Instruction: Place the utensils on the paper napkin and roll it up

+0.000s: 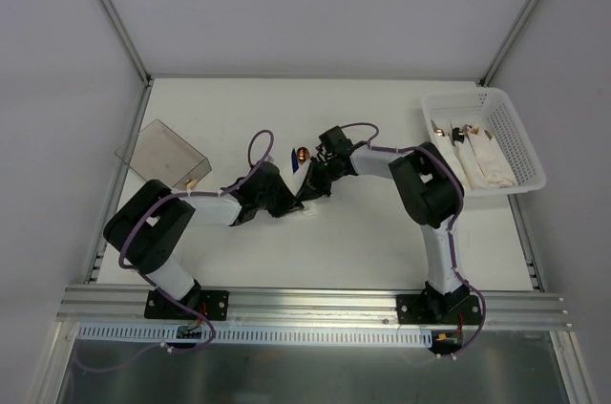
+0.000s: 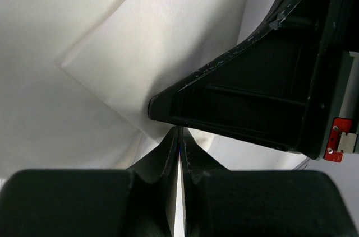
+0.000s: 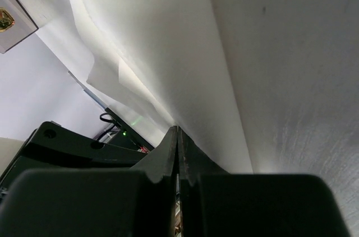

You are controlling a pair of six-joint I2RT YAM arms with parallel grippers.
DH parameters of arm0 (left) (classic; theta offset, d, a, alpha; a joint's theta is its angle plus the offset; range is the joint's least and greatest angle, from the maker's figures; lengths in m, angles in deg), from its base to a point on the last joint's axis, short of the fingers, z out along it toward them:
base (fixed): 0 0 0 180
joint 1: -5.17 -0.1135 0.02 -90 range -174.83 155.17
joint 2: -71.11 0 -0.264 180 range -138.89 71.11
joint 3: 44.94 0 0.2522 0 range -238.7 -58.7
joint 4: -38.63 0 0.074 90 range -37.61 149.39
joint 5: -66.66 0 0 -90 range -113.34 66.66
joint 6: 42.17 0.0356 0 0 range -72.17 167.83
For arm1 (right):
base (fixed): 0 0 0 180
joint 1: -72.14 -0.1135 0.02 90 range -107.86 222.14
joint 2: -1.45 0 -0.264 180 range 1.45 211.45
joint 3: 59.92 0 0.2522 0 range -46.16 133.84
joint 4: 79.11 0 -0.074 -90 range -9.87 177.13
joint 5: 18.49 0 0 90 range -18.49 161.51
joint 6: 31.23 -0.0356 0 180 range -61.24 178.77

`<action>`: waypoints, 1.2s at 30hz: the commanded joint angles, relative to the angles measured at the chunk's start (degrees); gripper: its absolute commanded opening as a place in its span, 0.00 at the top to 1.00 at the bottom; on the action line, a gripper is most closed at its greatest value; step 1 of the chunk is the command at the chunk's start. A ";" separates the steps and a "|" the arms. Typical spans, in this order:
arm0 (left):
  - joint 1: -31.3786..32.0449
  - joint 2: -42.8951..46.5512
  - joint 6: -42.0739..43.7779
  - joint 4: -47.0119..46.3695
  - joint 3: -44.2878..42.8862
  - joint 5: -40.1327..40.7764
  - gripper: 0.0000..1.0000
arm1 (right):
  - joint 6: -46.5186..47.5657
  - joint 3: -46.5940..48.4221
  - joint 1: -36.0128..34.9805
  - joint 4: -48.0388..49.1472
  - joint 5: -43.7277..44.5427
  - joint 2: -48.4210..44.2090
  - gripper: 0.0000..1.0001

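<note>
The paper napkin [image 2: 162, 35] is a thin white sheet, one corner pointing left in the left wrist view. My left gripper [image 2: 179, 131] is shut on its edge, a white sliver showing between the jaws. In the right wrist view the napkin [image 3: 168, 41] rises in loose folds from my right gripper [image 3: 178, 129], which is shut on it. From above, both grippers, left [image 1: 300, 205] and right [image 1: 309, 190], meet tip to tip at the table's middle and hide part of the napkin. Whether utensils lie inside it is hidden. One tan utensil [image 1: 194, 179] shows at the smoky container's mouth.
A clear smoky container [image 1: 160, 150] lies at the left. A white perforated basket [image 1: 520, 141] at the right back holds white rolls with tan utensil ends [image 1: 437, 124]. The right gripper's black body [image 2: 269, 80] fills the left wrist view's upper right.
</note>
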 commanded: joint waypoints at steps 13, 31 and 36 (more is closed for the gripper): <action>0.47 -1.43 -3.00 12.08 -0.07 3.35 1.00 | 1.41 -0.66 2.79 -4.69 6.59 1.25 1.00; -1.29 0.95 -1.77 15.78 2.31 0.54 1.00 | 8.18 5.14 5.78 -6.80 7.55 -0.86 0.92; -1.37 5.69 1.57 13.66 0.99 1.95 1.00 | 7.39 5.67 5.95 -7.67 6.68 1.69 0.93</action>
